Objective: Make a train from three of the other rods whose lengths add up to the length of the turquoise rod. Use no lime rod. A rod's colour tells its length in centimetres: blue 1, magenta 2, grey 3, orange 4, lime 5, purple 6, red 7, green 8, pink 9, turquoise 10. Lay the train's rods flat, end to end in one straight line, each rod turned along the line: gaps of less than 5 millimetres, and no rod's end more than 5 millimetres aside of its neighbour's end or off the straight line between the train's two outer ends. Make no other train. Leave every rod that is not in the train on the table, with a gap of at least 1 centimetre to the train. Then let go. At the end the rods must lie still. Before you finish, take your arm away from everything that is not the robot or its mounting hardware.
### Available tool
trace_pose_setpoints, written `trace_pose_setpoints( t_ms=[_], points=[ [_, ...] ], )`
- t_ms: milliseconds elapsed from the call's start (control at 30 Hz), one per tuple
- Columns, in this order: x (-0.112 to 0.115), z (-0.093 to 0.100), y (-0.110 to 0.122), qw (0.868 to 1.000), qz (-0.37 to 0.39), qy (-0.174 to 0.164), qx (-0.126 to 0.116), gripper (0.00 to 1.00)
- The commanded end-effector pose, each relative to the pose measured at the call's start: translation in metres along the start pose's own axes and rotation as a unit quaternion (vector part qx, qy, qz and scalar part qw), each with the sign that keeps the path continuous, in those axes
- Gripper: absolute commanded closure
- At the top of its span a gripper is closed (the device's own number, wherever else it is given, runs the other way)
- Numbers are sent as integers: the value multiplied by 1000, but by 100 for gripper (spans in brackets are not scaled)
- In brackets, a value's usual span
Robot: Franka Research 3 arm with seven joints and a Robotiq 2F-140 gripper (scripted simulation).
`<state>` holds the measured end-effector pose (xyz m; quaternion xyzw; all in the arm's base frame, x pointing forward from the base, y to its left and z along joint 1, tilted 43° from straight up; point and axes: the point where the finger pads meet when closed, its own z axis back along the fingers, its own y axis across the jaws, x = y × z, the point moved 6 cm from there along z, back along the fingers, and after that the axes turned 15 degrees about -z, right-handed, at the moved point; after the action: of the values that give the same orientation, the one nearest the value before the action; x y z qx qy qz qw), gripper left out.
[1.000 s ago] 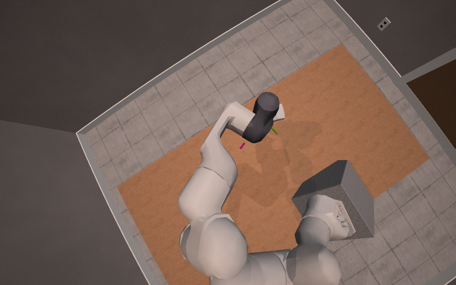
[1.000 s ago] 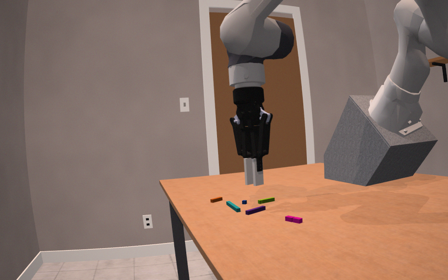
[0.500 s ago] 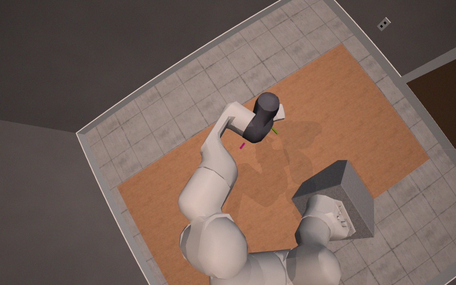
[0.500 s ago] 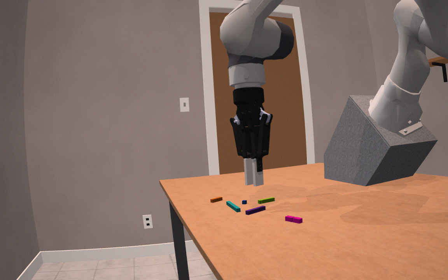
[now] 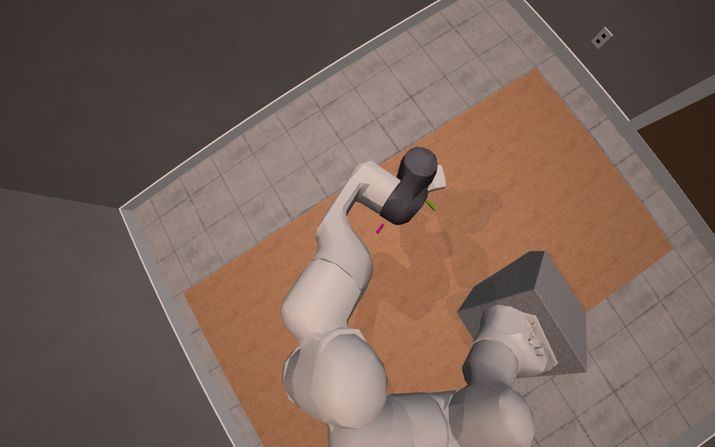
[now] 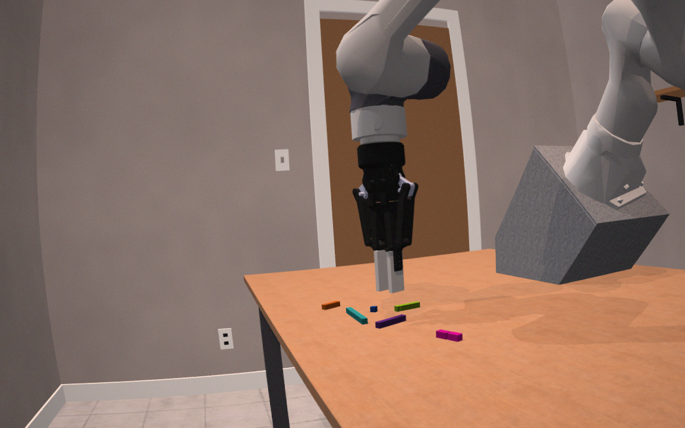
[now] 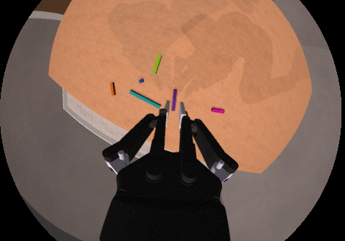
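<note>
My gripper (image 6: 389,290) (image 7: 174,106) hangs above the table, its fingers open with a narrow empty gap; the arm hides it in the top view. In the wrist view the purple rod (image 6: 390,321) (image 7: 174,98) shows between and beyond the fingertips, lying on the table. The turquoise rod (image 6: 356,315) (image 7: 145,98) lies slanted left of it. The blue rod (image 6: 373,308) (image 7: 141,80) and orange rod (image 6: 330,305) (image 7: 113,88) lie apart. Two magenta rods (image 5: 380,228) (image 6: 449,335) (image 7: 218,110) lie end to end, seemingly touching, at the right in the wrist view.
The lime rod (image 5: 431,205) (image 6: 407,306) (image 7: 157,64) lies apart, beyond the blue rod in the wrist view. The grey base block (image 5: 563,311) (image 6: 541,234) stands on the table (image 5: 571,166) (image 6: 387,377). The orange and turquoise rods lie nearest the table's edge.
</note>
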<state>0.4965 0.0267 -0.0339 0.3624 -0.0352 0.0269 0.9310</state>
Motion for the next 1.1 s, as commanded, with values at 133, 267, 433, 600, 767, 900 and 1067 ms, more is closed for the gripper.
trace_pose_setpoints(
  t_ms=[133,267,433,600,767,900,1067],
  points=[
    [1,-13,0,1000,5,-1,-2,85],
    [1,-18,-1,1000,5,-1,-2,85],
    [1,-24,-1,1000,5,-1,-2,85],
    [1,-30,-1,1000,5,-1,-2,85],
    [1,-35,-1,1000,5,-1,-2,85],
    [1,-36,-1,1000,5,-1,-2,85],
    [1,-38,-1,1000,5,-1,-2,85]
  ],
)
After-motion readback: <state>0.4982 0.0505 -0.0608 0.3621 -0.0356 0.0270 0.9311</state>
